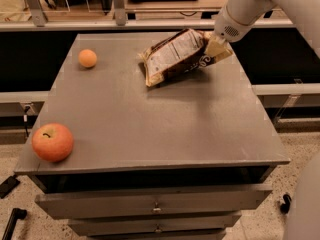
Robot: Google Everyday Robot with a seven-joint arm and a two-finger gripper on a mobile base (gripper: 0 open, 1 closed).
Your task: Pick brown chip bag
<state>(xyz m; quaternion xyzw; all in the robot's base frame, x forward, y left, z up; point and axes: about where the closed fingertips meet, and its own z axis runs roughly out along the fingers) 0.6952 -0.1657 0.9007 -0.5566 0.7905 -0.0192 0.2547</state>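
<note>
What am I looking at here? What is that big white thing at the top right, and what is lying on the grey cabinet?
There is one picture, taken from a camera looking down on the cabinet from its front; where it is mounted is not known. The white thing is a robot's arm. At its tip is the gripper, a two-finger clamp, at the cabinet's far right. It is closed on one end of the brown chip bag, which hangs tilted, its held end raised and its lower end near the grey top. Also on the top are a red apple at the near left corner and a small orange fruit at the far left. Drawers sit below.
</note>
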